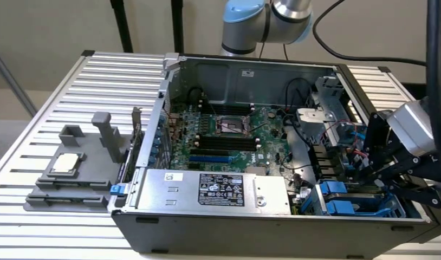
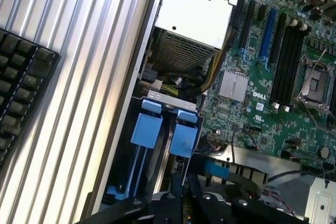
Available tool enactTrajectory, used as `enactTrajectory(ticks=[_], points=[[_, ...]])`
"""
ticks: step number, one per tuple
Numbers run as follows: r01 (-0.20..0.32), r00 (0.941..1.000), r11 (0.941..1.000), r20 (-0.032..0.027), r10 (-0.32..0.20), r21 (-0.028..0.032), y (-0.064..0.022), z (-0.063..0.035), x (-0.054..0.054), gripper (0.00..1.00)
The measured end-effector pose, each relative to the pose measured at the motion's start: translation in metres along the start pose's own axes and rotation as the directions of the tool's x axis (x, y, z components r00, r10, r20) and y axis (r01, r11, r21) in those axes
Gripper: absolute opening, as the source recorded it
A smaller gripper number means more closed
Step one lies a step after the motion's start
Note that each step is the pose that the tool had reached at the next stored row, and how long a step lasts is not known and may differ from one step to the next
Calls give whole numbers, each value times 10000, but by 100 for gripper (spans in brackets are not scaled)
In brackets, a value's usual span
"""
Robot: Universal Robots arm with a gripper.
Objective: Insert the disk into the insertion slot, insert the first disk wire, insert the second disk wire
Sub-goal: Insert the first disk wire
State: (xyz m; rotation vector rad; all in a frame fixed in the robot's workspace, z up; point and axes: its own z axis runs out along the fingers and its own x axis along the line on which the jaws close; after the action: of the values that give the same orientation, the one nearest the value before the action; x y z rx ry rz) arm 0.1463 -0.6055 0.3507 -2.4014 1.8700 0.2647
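Cannot read the print on the black label (image 1: 221, 189) of the silver box (image 1: 267, 190). Loses the arm (image 1: 267, 21) past the exterior view's top edge and the gripper (image 1: 383, 176) past its right edge. Finds the insertion slot (image 1: 342, 203) partly covered by the gripper there, one end out of sight. Cannot tell the disk from the rails (image 2: 137, 167) between the blue tabs (image 2: 147, 127) in the wrist view. Loses the keyboard (image 2: 21, 87) past that picture's edge.

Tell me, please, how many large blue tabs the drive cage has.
2, side by side on the drive cage: one tab nearer the case wall, one nearer the motherboard. Others may be hidden.
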Motion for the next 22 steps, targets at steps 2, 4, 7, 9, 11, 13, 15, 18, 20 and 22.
enactTrajectory(ticks=[2,4,7,9,11,13,15,18,20,22], points=[[-123,9999,9999,-115,124,28,6,4,-1,16],[-369,9992,9993,-146,370,81,5,8,0,16],[-765,9970,9969,-142,767,156,5,17,1,16],[-982,9950,9950,-151,985,195,5,26,3,16],[-1176,9929,9928,-166,1180,234,5,34,5,16],[-1373,9903,9902,-172,1378,274,5,39,6,16],[-1552,9876,9874,-171,1558,313,5,43,7,16],[-1752,9842,9838,-173,1760,374,4,50,6,16],[-1857,9823,9817,-177,1865,418,3,52,1,16],[-1929,9808,9801,-185,1939,464,0,58,-6,16]])
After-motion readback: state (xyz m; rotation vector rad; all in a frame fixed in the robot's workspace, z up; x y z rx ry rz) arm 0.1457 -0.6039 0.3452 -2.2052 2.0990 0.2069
